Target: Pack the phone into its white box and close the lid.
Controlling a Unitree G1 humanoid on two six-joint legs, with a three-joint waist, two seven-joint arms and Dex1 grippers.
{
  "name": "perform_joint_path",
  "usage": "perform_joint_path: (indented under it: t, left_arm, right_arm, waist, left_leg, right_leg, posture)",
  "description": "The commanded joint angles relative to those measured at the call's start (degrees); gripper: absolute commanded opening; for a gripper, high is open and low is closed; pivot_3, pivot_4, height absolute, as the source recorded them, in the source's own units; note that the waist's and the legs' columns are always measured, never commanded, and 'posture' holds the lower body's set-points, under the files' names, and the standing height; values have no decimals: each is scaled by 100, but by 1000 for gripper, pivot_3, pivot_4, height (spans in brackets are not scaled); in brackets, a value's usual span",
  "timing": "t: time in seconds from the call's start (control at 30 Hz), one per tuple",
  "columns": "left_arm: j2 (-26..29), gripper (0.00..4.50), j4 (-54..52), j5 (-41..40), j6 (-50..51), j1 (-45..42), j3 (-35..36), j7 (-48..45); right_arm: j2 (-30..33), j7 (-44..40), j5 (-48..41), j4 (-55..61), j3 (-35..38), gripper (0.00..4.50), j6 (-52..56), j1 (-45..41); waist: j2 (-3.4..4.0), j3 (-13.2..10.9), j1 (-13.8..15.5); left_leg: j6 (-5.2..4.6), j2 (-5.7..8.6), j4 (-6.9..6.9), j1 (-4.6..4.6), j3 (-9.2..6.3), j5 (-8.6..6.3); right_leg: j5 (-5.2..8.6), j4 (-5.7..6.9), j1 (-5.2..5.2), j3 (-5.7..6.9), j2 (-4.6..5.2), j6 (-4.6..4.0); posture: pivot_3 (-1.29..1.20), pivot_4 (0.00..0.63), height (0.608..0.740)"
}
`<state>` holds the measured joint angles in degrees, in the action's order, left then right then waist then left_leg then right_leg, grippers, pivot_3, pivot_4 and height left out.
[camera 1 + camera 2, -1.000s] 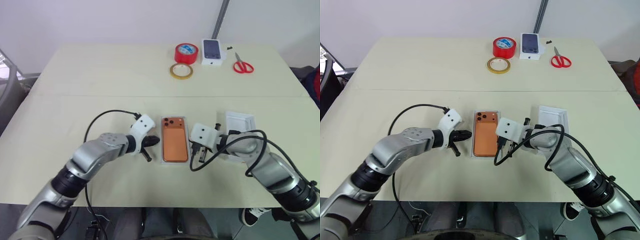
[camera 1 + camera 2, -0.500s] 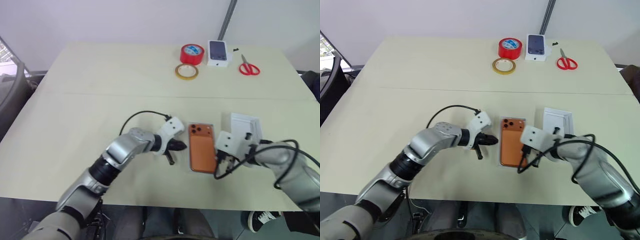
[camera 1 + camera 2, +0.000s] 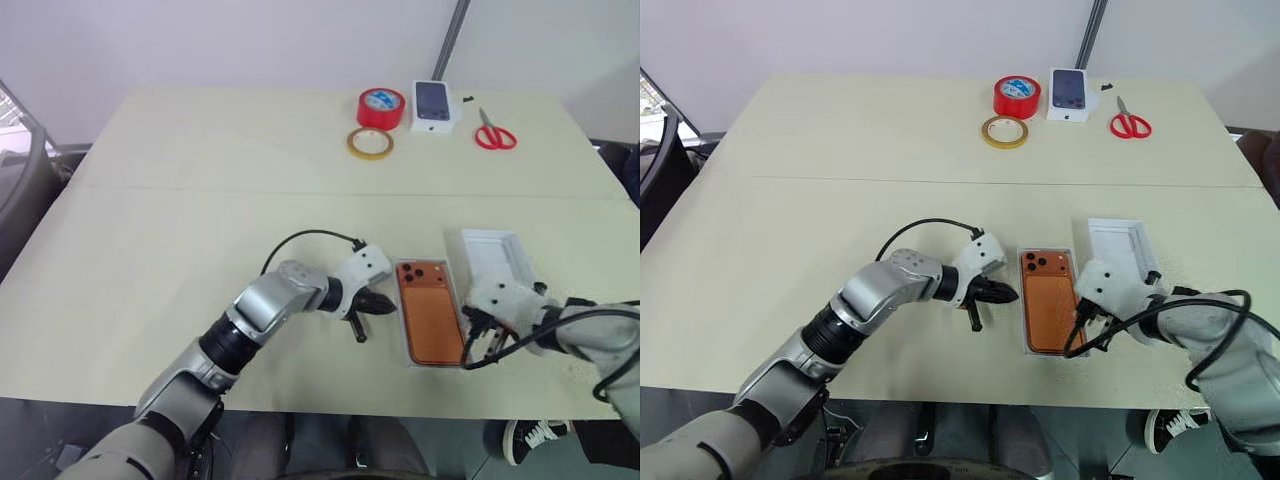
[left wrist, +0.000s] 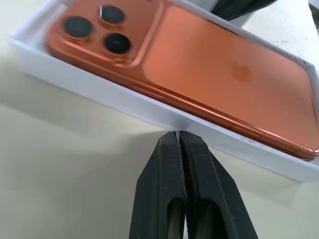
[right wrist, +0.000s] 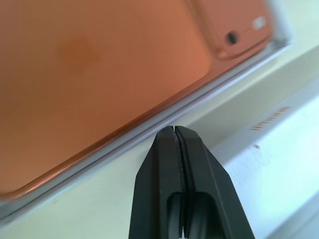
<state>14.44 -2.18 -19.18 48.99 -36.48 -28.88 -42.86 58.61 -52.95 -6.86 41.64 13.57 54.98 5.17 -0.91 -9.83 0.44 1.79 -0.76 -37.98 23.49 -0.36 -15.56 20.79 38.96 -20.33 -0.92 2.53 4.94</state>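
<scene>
Red tape [image 3: 377, 106], scissors [image 3: 491, 133] far; nothing seemingly obstructs phone [image 3: 431, 311].

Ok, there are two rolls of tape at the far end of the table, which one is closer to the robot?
The flat yellowish tape ring. It lies nearer the robot than the taller red tape roll, which stands just behind it beside the small white box.

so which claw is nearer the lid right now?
Right. The right claw sits in the gap between the white box and the lid; the left claw is on the box's far side, away from the lid.
</scene>
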Motion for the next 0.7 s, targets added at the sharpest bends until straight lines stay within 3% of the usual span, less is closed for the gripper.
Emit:
perform_joint_path:
  t: [0.03, 0.1, 0.3, 0.47, 0.63, 0.7]
  left_arm:
    - [440, 103, -529, -110, -400, 257, 601, -249]
    - [636, 103, -701, -170, -639, 445, 850, -363]
    - [1261, 103, -1287, -6, -2200, 1173, 1260, -974]
    - [1709, 103, -1612, -6, -3060, 1661, 1414, -1449]
    - [1785, 103, -1857, -185, -3272, 1841, 1511, -1597]
    - [1752, 103, -1883, -208, -3254, 1841, 1526, -1598]
  right_arm:
    - [-39, -124, -642, 182, 815, 1905, 855, -494]
    - [-62, 110, -774, -51, 735, 2910, 1483, -872]
    - [-766, 981, -940, -944, 138, 2910, 2754, -2046]
    - [-1012, 1503, -941, -1386, -180, 2910, 3117, -2222]
    - [-1358, 1991, -932, -1607, -238, 2910, 3407, -2296]
    - [-1401, 2053, -1004, -1559, -205, 2081, 3501, -2328]
  waist:
    - [6, 2, -31]
    - [9, 2, -50]
    - [11, -1, 8]
    - [14, -2, 25]
    - [16, -1, 9]
    - [17, 0, 4]
  left_leg:
    - [0, -3, 3, -3, 0, 0]
    - [1, -5, 6, -6, 0, 0]
    - [1, -1, 5, -2, 3, 1]
    - [0, 0, 7, 4, 5, 0]
    - [-3, -1, 7, 4, 5, -1]
    - [-3, -1, 7, 2, 6, -1]
  right_leg:
    - [0, 0, -1, 0, -1, 0]
    - [0, 2, 0, -1, -2, -1]
    - [0, -1, -2, 0, 10, -1]
    - [0, -2, -8, 0, 13, -1]
    - [0, 0, -8, 1, 13, -1]
    - [0, 1, -7, 1, 11, -1]
  posture:
    - [0, 150, 740]
    - [0, 150, 740]
    - [0, 150, 740]
    - [0, 150, 740]
    - [0, 150, 740]
    - [0, 150, 740]
